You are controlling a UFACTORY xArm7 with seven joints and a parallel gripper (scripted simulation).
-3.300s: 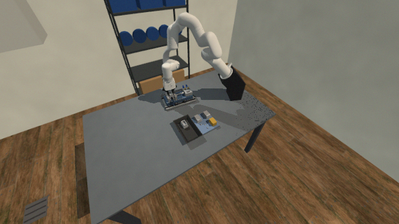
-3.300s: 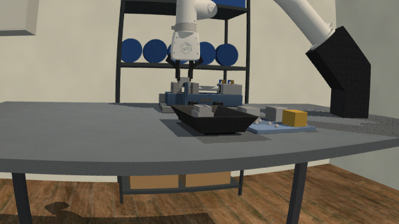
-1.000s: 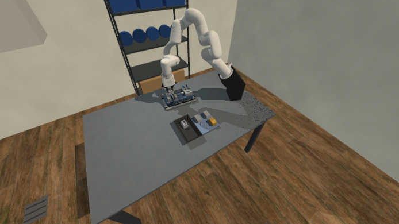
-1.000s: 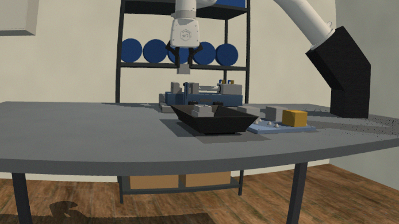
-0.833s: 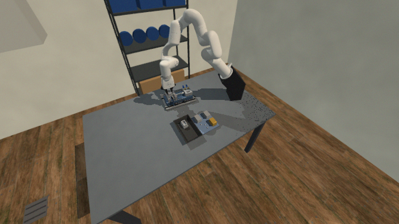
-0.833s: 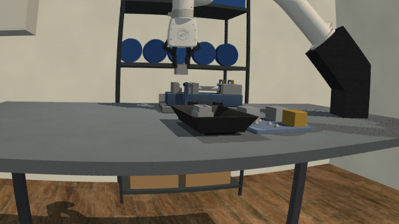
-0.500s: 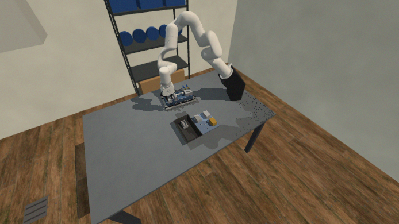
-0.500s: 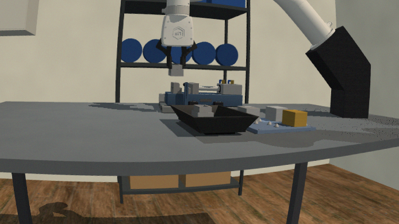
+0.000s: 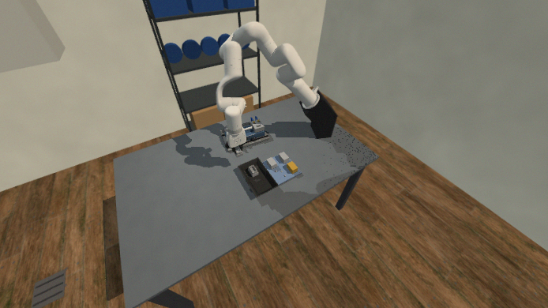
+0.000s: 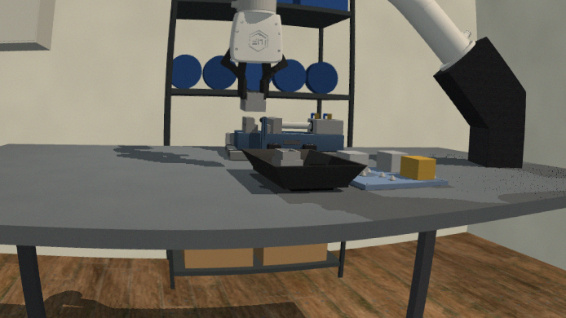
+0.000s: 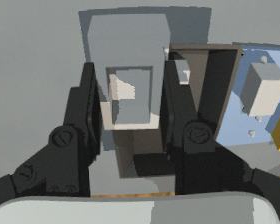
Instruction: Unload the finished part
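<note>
My gripper (image 10: 253, 91) (image 11: 130, 81) is shut on the finished part (image 10: 253, 102) (image 11: 128, 56), a grey block with a square pocket in one face. It holds the part in the air above the table, in front of the blue vise (image 9: 252, 130) (image 10: 292, 135) and just left of the tray. The black outfeed tray (image 9: 264, 185) (image 10: 304, 174) (image 11: 220, 90) sits on the table nearer the front. Another grey part (image 9: 253, 170) (image 10: 287, 156) lies inside the tray.
A blue fixture plate (image 9: 283, 175) (image 10: 396, 182) (image 11: 257, 132) lies right of the tray with grey blocks (image 10: 391, 160) (image 11: 265, 90) and a yellow block (image 9: 292, 167) (image 10: 417, 167). The arm's black base (image 9: 320, 118) (image 10: 488, 106) stands at the far right. A shelf (image 9: 201, 46) stands behind the table.
</note>
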